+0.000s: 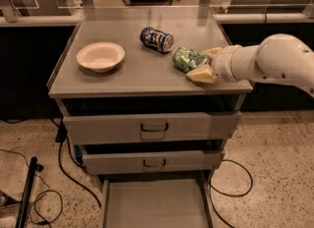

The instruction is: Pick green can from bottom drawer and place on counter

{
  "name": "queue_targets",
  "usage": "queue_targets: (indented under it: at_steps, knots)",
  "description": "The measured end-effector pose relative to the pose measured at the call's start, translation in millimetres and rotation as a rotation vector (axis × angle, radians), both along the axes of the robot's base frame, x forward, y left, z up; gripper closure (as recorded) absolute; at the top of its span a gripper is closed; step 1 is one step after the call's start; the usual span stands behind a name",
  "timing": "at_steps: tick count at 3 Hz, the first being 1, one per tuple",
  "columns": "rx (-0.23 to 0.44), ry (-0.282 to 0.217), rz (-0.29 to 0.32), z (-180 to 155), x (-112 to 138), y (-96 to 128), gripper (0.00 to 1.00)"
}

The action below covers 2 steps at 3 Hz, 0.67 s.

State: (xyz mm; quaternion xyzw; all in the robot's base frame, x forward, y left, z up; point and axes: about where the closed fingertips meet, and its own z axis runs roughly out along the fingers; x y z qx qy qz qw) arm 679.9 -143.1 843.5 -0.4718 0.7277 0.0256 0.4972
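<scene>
Release step: tool point(197, 65) opens around green can point(185, 58), lying on its side at right near part of counter point(122, 82). Part tool slowly, then withdraw rightward without nudging can toward blue-and-white can point(156, 39).

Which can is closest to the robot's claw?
The green can, right at the claw on the counter's right side; the blue-and-white can lies farther away.

place: lab | cues: grey drawer cabinet point(152, 126), floor cables point(63, 175) | end effector point(196, 65) over counter point(132, 77)
</scene>
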Motion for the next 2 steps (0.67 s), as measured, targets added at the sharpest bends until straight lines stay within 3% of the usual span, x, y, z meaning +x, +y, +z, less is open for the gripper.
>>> queue_targets:
  at_steps: [1,2]
  knots:
    - [0.0,0.0,0.0,0.0,0.0,0.1,0.0]
    - [0.0,0.0,0.0,0.0,0.0,0.1,0.0]
